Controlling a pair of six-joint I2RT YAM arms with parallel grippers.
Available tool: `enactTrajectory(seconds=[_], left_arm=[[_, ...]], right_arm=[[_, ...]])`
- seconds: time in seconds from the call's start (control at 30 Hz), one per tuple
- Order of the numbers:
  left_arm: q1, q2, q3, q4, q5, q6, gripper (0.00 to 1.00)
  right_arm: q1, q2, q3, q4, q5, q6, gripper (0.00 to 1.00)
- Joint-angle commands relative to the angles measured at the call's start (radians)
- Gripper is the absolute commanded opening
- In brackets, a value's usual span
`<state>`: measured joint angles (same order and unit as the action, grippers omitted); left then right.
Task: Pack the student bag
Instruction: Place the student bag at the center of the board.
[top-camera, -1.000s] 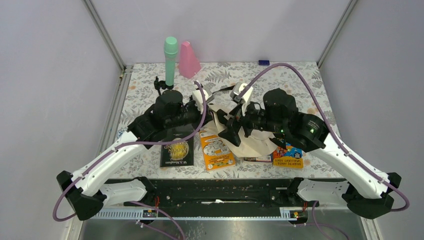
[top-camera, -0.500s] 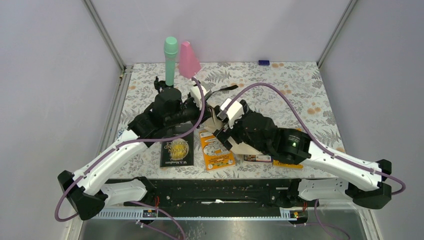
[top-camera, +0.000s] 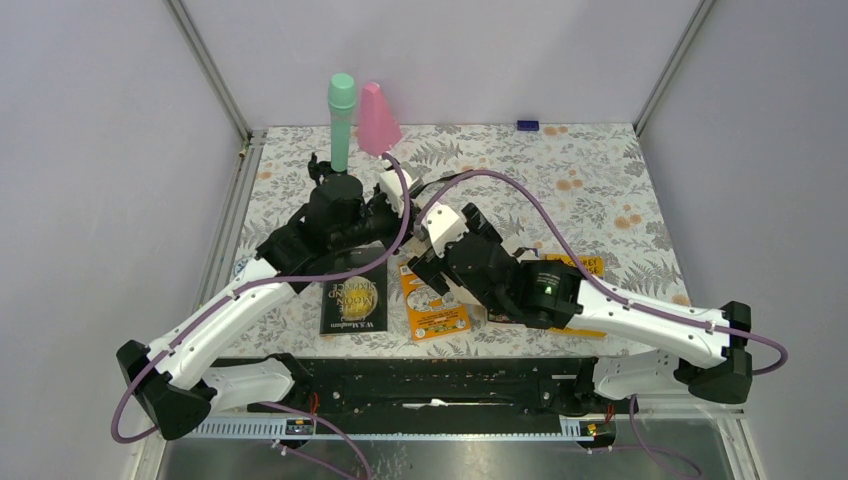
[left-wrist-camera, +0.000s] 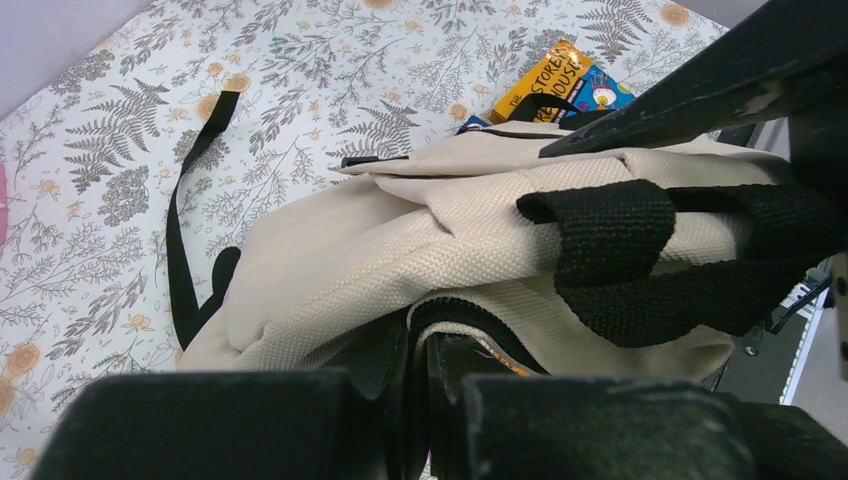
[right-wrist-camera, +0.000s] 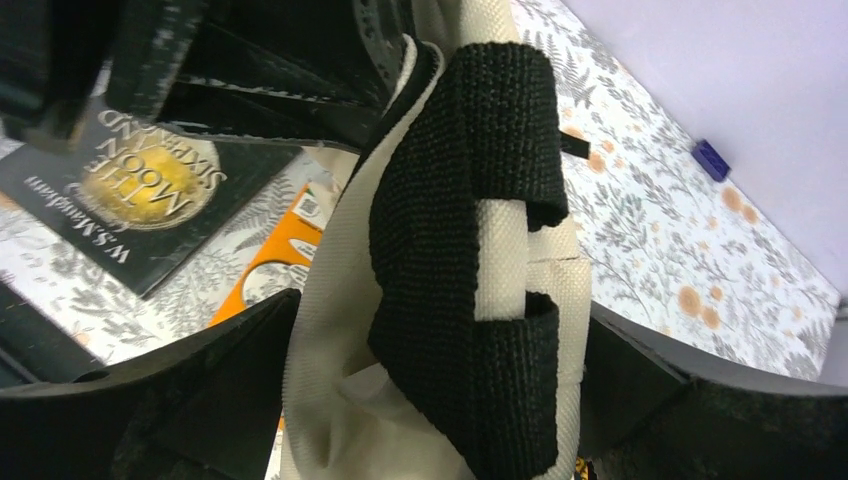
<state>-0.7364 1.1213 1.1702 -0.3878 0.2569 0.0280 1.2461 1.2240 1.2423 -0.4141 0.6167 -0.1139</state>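
Cream coarse-weave bag (left-wrist-camera: 400, 230) hangs from the left claw above mid-table between the two arms. Top view hides most of it under the arms; the wrist views show it close up. Left claw (left-wrist-camera: 420, 378) is closed on the bag's black-trimmed edge, fabric pinched in the narrow gap. Right claw (right-wrist-camera: 440, 310) is open across the bag's top, with the handle (right-wrist-camera: 470, 200) between its fingers. Handle is thick black webbing, looped, with a cream tab across it. Left wrist view shows a thin black strap (left-wrist-camera: 222, 105) trailing over the fern-print table (left-wrist-camera: 330, 60), and a yellow book (left-wrist-camera: 555, 75) just behind the bag. Right wrist view shows a black book (right-wrist-camera: 130, 190) with a gold moon and an orange book (right-wrist-camera: 270, 270) beside it, partly hidden by the bag. Only the top view has the green bottle (top-camera: 341, 120) and pink cone (top-camera: 378, 118), upright at the far edge, just beside each other.
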Motion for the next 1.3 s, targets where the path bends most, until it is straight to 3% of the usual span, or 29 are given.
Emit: enactTrajectory(seconds=[0.0,0.1,0.17,0.2,0.3,0.37,0.4,0.43,0.47,0.53,0.6,0.67,0.83,0.97,1.13,1.27], left_arm=[[0.006,-0.02,0.011,0.129,-0.003,-0.023,0.0],[0.01,-0.034,0.003,0.14,-0.005,-0.022,0.0],[0.012,-0.044,-0.001,0.148,-0.008,-0.022,0.0],[0.012,-0.049,-0.006,0.153,-0.008,-0.021,0.0],[0.014,-0.067,-0.015,0.162,-0.018,-0.014,0.0],[0.014,-0.078,-0.021,0.17,-0.035,-0.01,0.01],[0.014,-0.085,-0.022,0.173,-0.04,-0.007,0.06],[0.014,-0.094,-0.026,0.175,-0.05,0.004,0.18],[0.014,-0.106,-0.033,0.18,-0.056,0.015,0.44],[0.014,-0.148,-0.062,0.208,-0.057,0.049,0.72],[0.014,-0.218,-0.109,0.266,-0.059,0.072,0.88],[0.016,-0.271,-0.149,0.321,-0.059,0.085,0.98],[0.029,-0.307,-0.139,0.316,-0.086,0.085,0.99],[0.048,-0.299,-0.108,0.286,-0.12,0.066,0.99],[0.07,-0.311,-0.096,0.284,-0.123,0.031,0.99],[0.086,-0.313,-0.09,0.282,-0.131,0.004,0.99]], right_arm=[[0.007,0.037,-0.003,0.023,0.193,0.024,1.0],[-0.013,0.044,-0.02,0.019,0.219,0.036,0.95],[-0.046,0.044,-0.022,-0.002,0.204,0.062,0.85],[-0.067,0.04,-0.021,-0.014,0.196,0.076,0.77],[-0.123,0.003,-0.02,-0.02,0.142,0.102,0.37],[-0.152,-0.024,-0.004,-0.019,0.109,0.108,0.22],[-0.165,-0.029,0.009,-0.018,0.101,0.108,0.19],[-0.184,-0.035,0.025,-0.024,0.095,0.108,0.14],[-0.208,-0.033,0.047,-0.038,0.09,0.108,0.09],[-0.275,-0.023,0.096,-0.084,0.082,0.146,0.0],[-0.358,-0.016,0.146,-0.111,0.067,0.158,0.0],[-0.418,-0.012,0.198,-0.115,0.055,0.156,0.0],[-0.519,0.012,0.373,-0.114,0.023,0.211,0.0],[-0.534,0.013,0.458,-0.093,-0.034,0.357,0.0],[-0.535,-0.068,0.352,0.066,-0.177,0.648,0.0],[-0.535,-0.136,0.213,0.165,-0.187,0.857,0.0]])
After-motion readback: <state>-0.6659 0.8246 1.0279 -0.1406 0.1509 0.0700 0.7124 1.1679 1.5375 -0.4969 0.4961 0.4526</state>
